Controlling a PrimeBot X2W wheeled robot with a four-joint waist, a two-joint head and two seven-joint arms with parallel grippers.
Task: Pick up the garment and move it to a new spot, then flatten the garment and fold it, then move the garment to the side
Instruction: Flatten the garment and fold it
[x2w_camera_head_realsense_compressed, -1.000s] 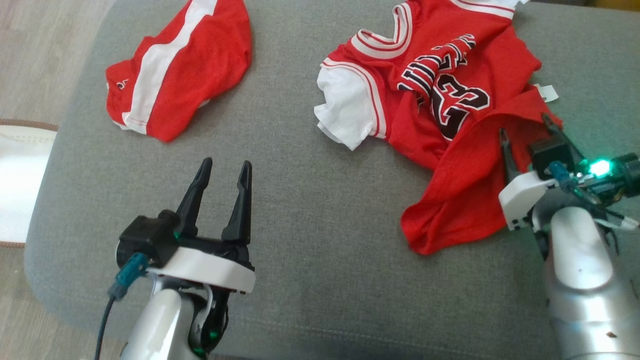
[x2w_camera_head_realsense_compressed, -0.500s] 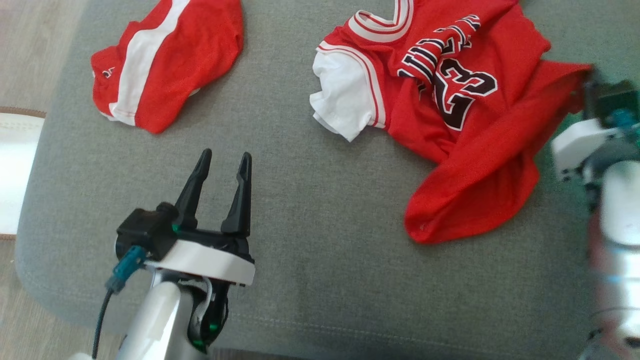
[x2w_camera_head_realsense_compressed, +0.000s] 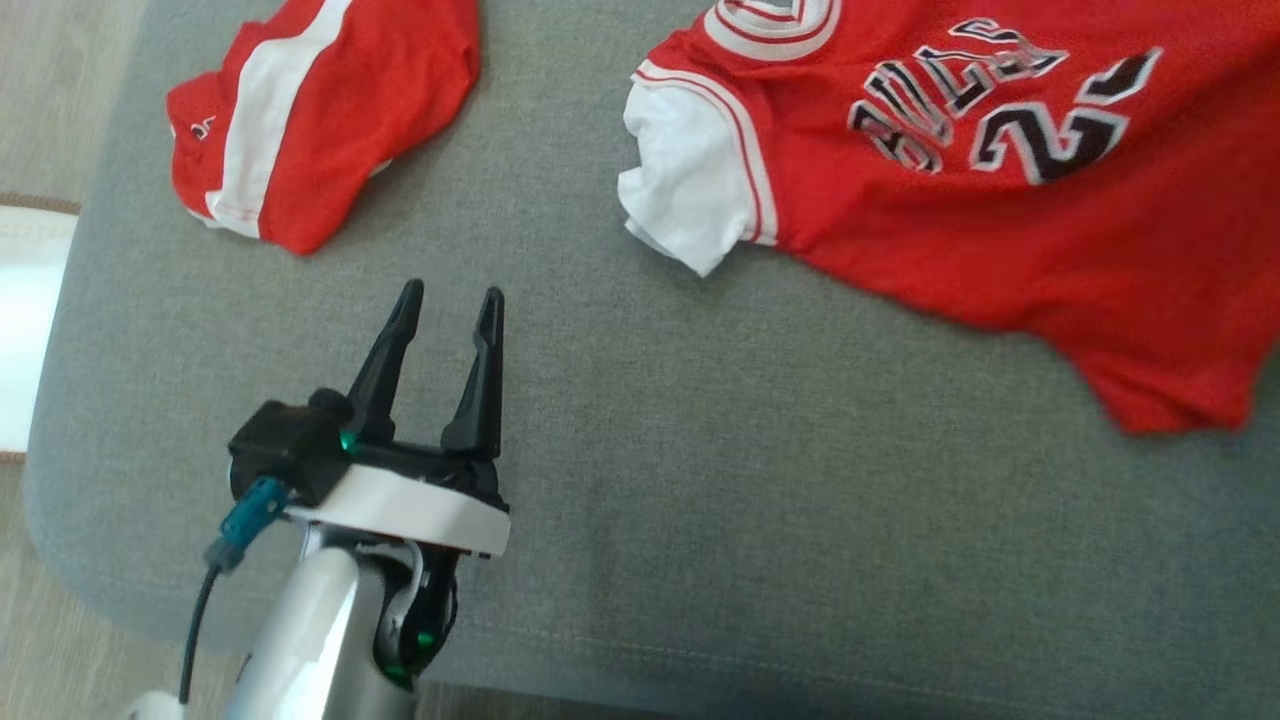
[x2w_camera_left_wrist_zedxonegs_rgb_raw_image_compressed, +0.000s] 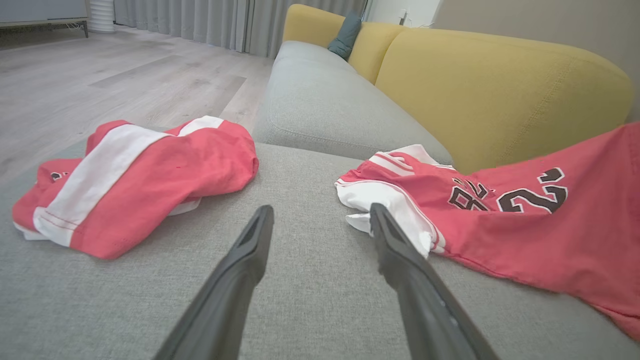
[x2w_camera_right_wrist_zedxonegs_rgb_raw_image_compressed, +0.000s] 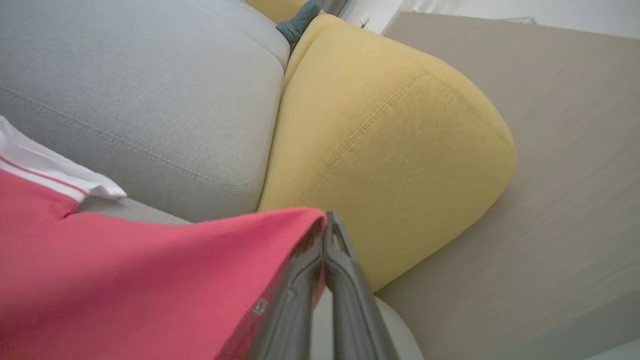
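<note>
The garment is a red jersey (x2w_camera_head_realsense_compressed: 960, 190) with white sleeves and black lettering, stretched across the right of the grey cushion (x2w_camera_head_realsense_compressed: 700, 520). Its right side is lifted off the seat. In the left wrist view the jersey (x2w_camera_left_wrist_zedxonegs_rgb_raw_image_compressed: 525, 235) rises toward the right edge. My right gripper (x2w_camera_right_wrist_zedxonegs_rgb_raw_image_compressed: 327, 225) is shut on the jersey's red edge (x2w_camera_right_wrist_zedxonegs_rgb_raw_image_compressed: 200, 260), holding it up in front of the yellow backrest. My left gripper (x2w_camera_head_realsense_compressed: 447, 300) hovers open over bare cushion at the lower left, with nothing between its fingers (x2w_camera_left_wrist_zedxonegs_rgb_raw_image_compressed: 250, 250); the jersey's white sleeve (x2w_camera_head_realsense_compressed: 680, 190) lies to its right.
Red shorts (x2w_camera_head_realsense_compressed: 300, 110) with a white stripe lie crumpled at the cushion's far left. A second grey seat cushion stands behind the seat, with a yellow backrest beyond. Wood floor (x2w_camera_head_realsense_compressed: 60, 90) runs along the left edge.
My right gripper has shut on the jersey's edge and carried it up and to the right, pulling the fabric out. The head camera has shifted too. The left arm has stayed put.
</note>
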